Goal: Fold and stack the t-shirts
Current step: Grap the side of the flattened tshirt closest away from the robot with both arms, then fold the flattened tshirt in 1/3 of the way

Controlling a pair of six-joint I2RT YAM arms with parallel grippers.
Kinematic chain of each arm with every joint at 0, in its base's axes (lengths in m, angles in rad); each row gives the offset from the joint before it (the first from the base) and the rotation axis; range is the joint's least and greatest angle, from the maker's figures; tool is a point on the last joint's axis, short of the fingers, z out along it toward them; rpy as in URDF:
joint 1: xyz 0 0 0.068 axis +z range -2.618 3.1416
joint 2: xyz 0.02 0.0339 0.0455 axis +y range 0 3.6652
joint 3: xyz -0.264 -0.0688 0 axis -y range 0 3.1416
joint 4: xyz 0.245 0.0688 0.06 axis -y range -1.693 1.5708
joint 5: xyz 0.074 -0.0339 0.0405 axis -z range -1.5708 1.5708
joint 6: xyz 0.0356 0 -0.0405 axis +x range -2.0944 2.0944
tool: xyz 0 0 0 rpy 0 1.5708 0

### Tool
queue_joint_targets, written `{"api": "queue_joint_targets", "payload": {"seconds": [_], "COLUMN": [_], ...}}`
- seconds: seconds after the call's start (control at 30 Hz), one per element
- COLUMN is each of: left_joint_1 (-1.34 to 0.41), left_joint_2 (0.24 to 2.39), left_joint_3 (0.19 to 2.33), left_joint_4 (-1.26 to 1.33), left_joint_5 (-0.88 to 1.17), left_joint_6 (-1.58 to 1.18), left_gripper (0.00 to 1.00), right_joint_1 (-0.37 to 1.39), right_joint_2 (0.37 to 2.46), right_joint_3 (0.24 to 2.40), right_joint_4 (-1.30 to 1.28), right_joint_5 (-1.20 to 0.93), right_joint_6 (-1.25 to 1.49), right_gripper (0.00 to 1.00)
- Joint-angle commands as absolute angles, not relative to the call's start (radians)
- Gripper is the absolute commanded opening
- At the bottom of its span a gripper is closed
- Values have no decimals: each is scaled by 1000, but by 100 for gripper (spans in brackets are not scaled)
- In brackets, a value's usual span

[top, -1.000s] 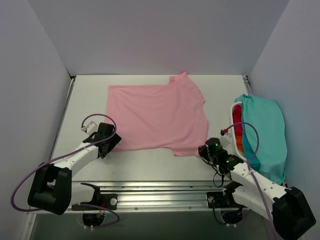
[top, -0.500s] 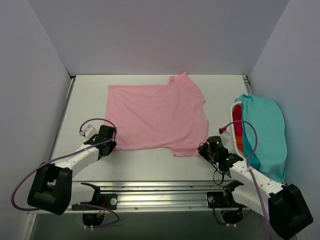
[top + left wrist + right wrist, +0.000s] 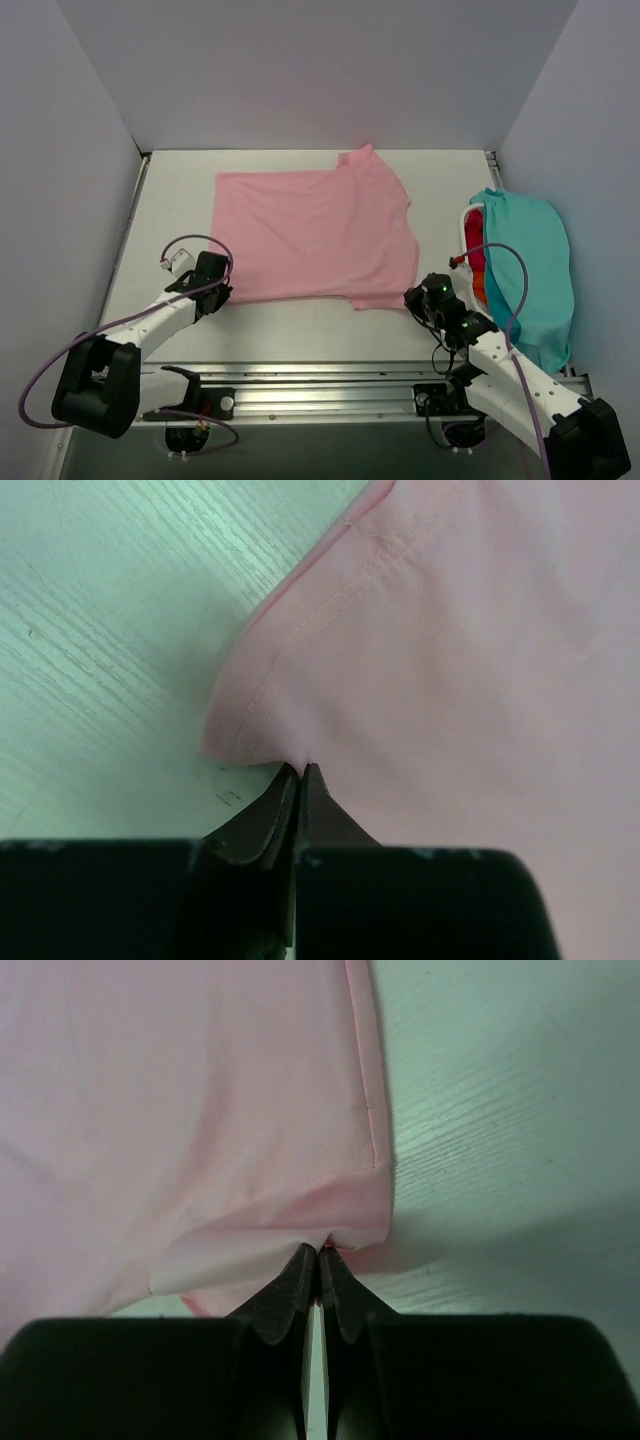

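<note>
A light pink t-shirt lies spread flat on the white table. My left gripper is shut on the shirt's near left corner, the fabric pinched at the fingertips. My right gripper is shut on the near right corner, which is lifted slightly and puckered. Teal t-shirt drapes over a pile at the right, with red and orange t-shirts showing at its left edge.
The pile sits in a white-rimmed basket at the table's right side. Grey walls close the table in at left, back and right. A metal rail with the arm bases runs along the near edge.
My left gripper has closed on the pink shirt's near left corner. My right gripper has shifted slightly right, lifting its corner of the hem.
</note>
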State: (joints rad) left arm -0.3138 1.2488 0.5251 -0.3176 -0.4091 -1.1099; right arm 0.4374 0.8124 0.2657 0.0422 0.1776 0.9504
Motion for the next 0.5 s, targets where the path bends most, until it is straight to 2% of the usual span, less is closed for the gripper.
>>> {"api": "queue_joint_targets", "payload": {"seconds": [0.0,0.23,0.47], "left_joint_1": [-318,-318,-311], "left_joint_2": [1189,1131,1180], "left_joint_3": [532,566,643], "left_joint_4": [-345,-367,-341], "left_joint_5": [-396,-351,-310], "left_joint_6": [-1051,-988,-940], "left_gripper": [2,2,2], "right_joint_1": [430,430,431], "right_joint_2": [779,796,865], "right_joint_3": [311,330,422], "right_joint_4": [-48,-66,-60], "right_joint_5": [239,238,262], "right_joint_6": [962,991,983], "right_gripper": [0,0,0]}}
